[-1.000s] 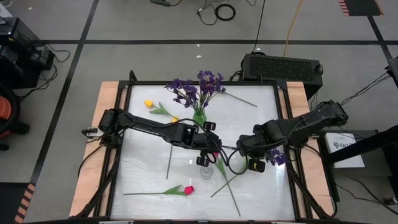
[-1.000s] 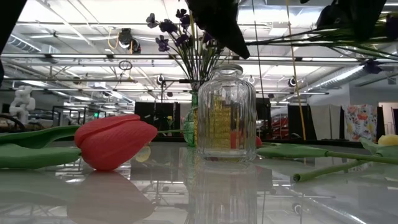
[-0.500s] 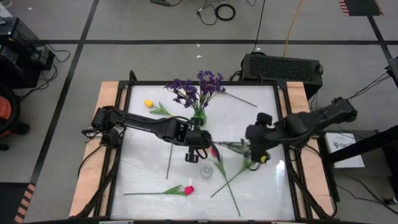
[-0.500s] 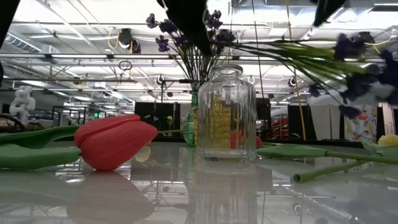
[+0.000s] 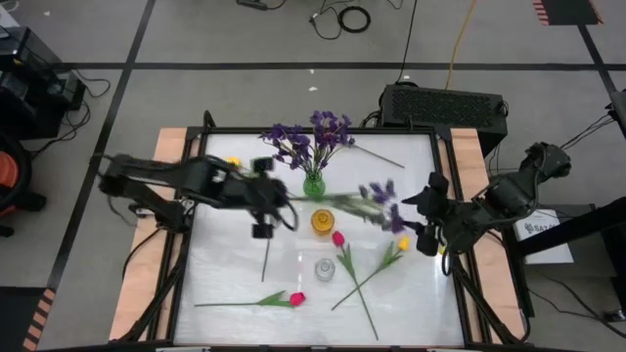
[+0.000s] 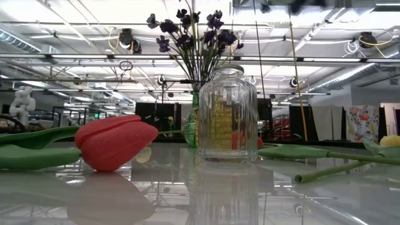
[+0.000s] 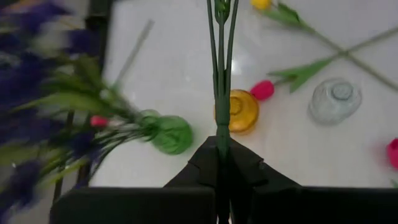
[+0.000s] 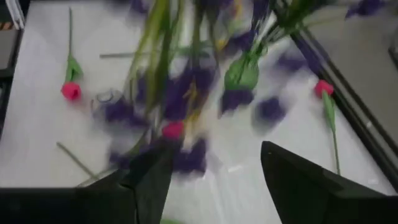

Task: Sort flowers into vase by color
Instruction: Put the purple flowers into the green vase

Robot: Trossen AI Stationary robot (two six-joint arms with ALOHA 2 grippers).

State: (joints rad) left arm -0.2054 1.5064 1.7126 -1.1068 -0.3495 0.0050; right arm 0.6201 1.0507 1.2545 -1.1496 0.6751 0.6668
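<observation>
Left pincer clamped on thin green stems of a bushy purple sprig above the glossy white worktop. Right pincer spread apart, empty. Ribbed clear glass vase near centre.

Setting: robotics lab or test hall in a large open industrial room
Floor: grey concrete marked off with black tape lines; loose cables lie on it
Ceiling: exposed beams, pipes and bright strip lighting, seen in the low view
Work station: white table in a black frame with wooden side rails, two dark robot arms mounted at its sides
Equipment: black perforated electronics box behind the table
Background: dark partitions and other rigs far across the hall
</observation>
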